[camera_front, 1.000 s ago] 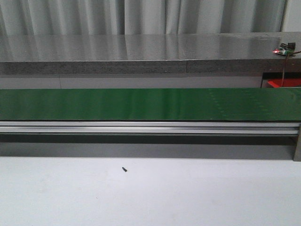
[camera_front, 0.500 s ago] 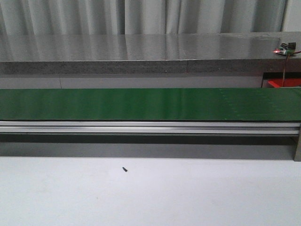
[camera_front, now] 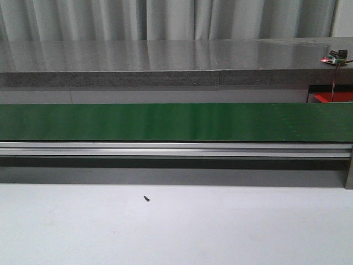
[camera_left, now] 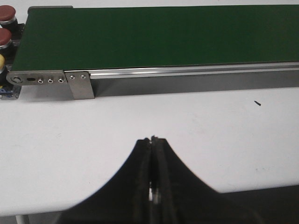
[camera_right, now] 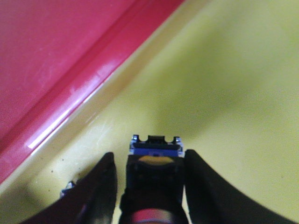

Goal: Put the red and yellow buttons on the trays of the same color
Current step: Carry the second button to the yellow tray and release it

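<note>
In the right wrist view my right gripper (camera_right: 149, 154) is closed on a button over a yellow tray (camera_right: 233, 79). The button (camera_right: 155, 161), with a black body and a blue base, is held between its fingers. It shows a yellow patch and a reddish band; I cannot tell its cap colour. A red tray (camera_right: 42, 51) lies beside the yellow one. My left gripper (camera_left: 153, 138) is shut and empty above the white table. Two red buttons (camera_left: 7, 12) and a yellow one (camera_left: 1, 60) sit past the belt's end. Neither gripper shows in the front view.
The long green belt (camera_front: 165, 121) on its aluminium rail crosses the front view. A red tray corner (camera_front: 332, 97) shows behind its right end. A small black speck (camera_front: 146, 198) lies on the white table. Another small blue and metal piece (camera_right: 67, 186) peeks out behind my right gripper's finger.
Faint marks on the right part of the belt slid to the right and are still faintly in view. Nothing else in the front view moved.
</note>
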